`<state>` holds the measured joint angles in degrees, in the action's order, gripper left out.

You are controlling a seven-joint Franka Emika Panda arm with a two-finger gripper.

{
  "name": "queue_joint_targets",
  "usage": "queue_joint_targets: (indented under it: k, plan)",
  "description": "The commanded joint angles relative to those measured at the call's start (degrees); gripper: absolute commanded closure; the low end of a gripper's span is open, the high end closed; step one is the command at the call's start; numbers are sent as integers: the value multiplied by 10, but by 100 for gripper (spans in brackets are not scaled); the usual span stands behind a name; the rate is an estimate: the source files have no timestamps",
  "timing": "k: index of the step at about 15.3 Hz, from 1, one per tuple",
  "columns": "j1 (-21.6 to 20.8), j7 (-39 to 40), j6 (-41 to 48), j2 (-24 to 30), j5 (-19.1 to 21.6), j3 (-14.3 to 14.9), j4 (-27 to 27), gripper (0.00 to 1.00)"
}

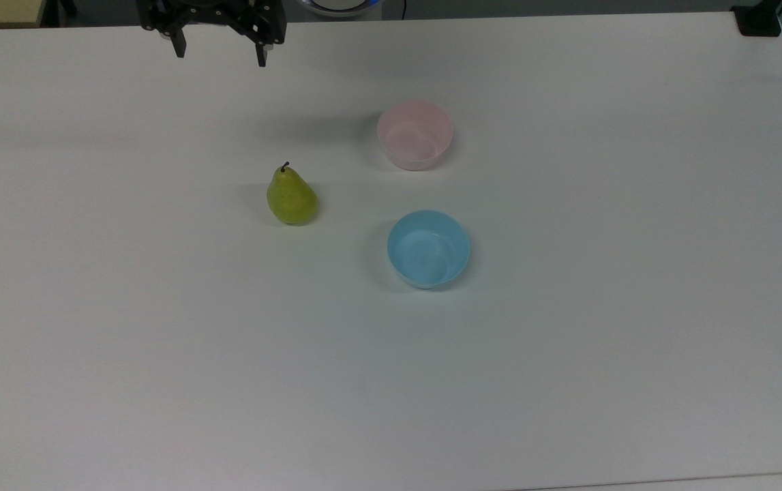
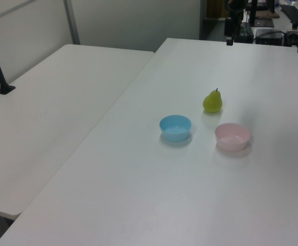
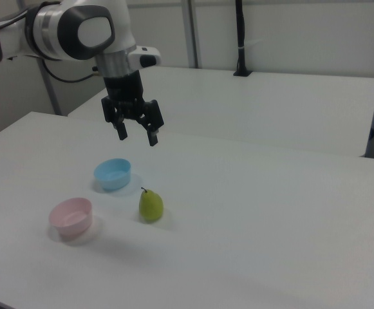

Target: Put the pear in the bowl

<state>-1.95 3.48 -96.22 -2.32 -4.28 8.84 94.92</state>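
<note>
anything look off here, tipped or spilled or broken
Nothing stands out. The pear stands upright on the white table, stem up. The pink bowl and blue bowl sit upright, empty and apart. The end effector hangs open above the table, holding nothing.

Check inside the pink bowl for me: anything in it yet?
Nothing. The pink bowl shows a bare floor in the top view. The pear stands on the table, apart from it. The gripper hangs open above the table, holding nothing.
</note>
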Motion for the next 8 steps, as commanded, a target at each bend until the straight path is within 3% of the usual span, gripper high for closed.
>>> queue_joint_targets:
  k: [1,8]
  plan:
    - [-12,4,5,16,10,40,3,0]
    - [-13,8,5,14,23,40,-1,0]
